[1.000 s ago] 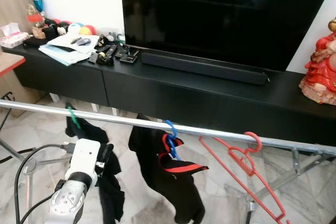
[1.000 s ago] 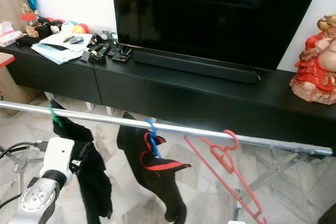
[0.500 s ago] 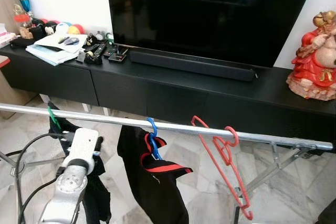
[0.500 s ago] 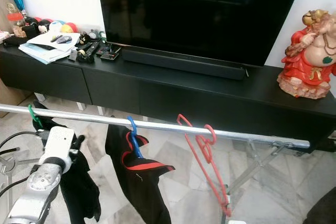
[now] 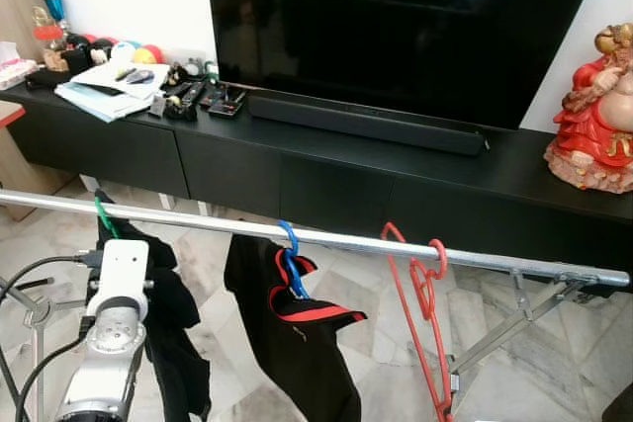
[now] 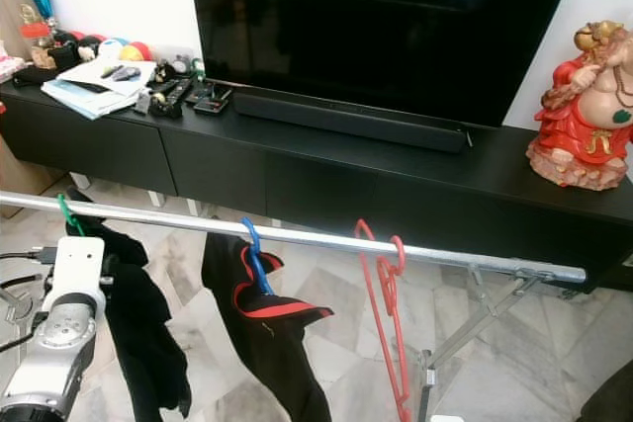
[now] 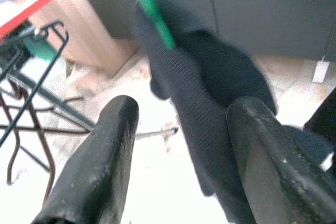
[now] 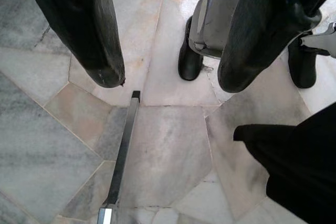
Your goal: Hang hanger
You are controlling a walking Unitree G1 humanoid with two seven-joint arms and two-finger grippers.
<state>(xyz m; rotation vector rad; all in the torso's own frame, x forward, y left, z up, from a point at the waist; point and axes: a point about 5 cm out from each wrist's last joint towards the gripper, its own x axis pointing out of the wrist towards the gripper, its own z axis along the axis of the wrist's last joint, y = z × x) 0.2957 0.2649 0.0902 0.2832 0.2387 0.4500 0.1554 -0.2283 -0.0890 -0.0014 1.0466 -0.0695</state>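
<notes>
Red hanger [image 5: 425, 318] hooked over the rail [image 5: 326, 237], hanging free and empty toward the rail's 3 o'clock end; by this view the hanging step looks done, with only withdrawal left. At its 9 o'clock, a blue hanger [image 5: 290, 259] carries a black-and-red garment [image 5: 297, 343]; further toward 9 o'clock, a green hanger [image 5: 104, 214] carries a black garment [image 5: 173, 333]. Left gripper [image 7: 181, 145] raised just below the rail beside the black garment, fingers [image 7: 100, 171] spread, holding nothing. Right gripper [image 8: 168, 40] points down at the marble floor [image 8: 157, 150], fingers parted, empty. No containers present; the TV console [image 5: 326, 170] at 12 o'clock bears loose clutter and a red figurine [image 5: 598, 111].
</notes>
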